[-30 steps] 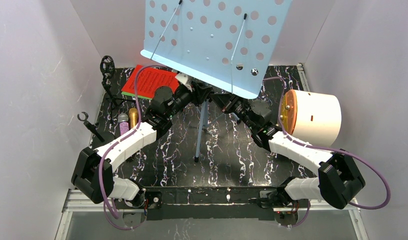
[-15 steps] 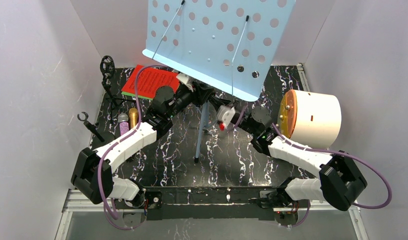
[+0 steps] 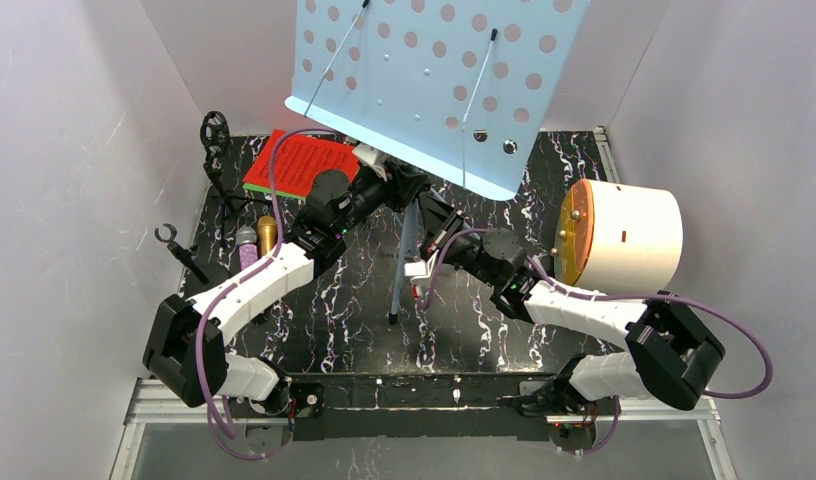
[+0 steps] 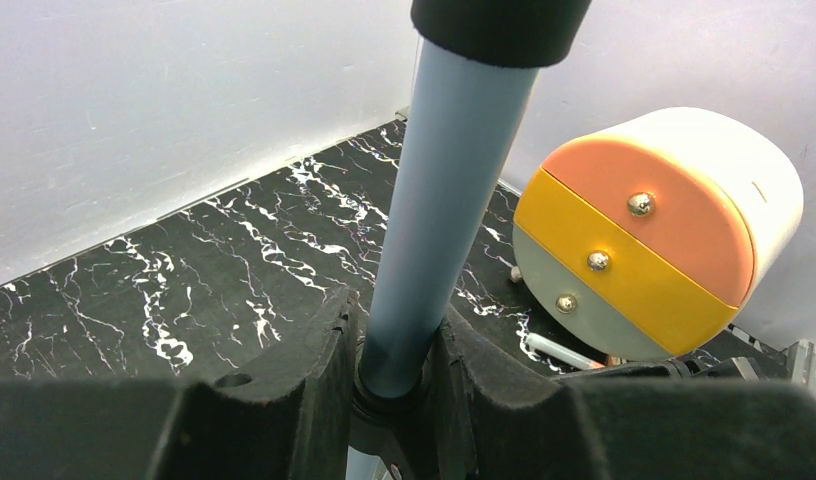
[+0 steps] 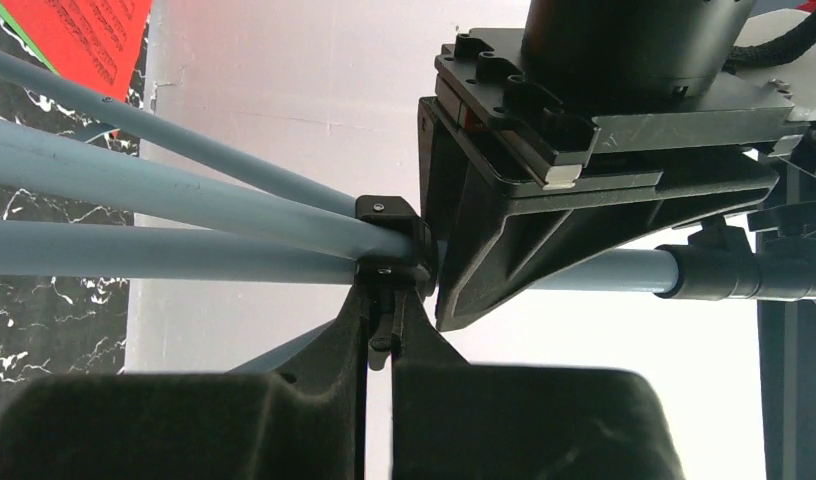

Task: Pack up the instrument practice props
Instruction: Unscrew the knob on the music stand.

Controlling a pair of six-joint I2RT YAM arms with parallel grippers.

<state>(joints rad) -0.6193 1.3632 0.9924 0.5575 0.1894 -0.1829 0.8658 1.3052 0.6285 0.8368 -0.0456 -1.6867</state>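
The pale blue perforated music rack (image 3: pixel 434 80) stands tilted on its tripod legs (image 3: pixel 402 265) at mid table. My left gripper (image 3: pixel 389 190) is shut on the rack's blue pole (image 4: pixel 429 230), which runs up between its fingers (image 4: pixel 304 370). My right gripper (image 3: pixel 431 212) reaches the leg hub from the right and is shut on a small black tab of the tripod collar (image 5: pixel 384 215). The red score sheet (image 3: pixel 302 163) lies on a green one (image 3: pixel 255 186) at back left. The gold microphone (image 3: pixel 267 236) and purple glitter microphone (image 3: pixel 247 248) lie at left, near two black mic mounts (image 3: pixel 216 135).
A white drum-shaped case (image 3: pixel 624 232) lies on its side at the right, its orange, yellow and grey drawer fronts (image 4: pixel 634 250) facing the rack. White walls close in the marbled black table (image 3: pixel 324 320) on three sides. A second black mount (image 3: pixel 179 250) stands at the left edge.
My right wrist has rolled while its gripper stayed on the tripod collar. The left arm and the rack have hardly moved.
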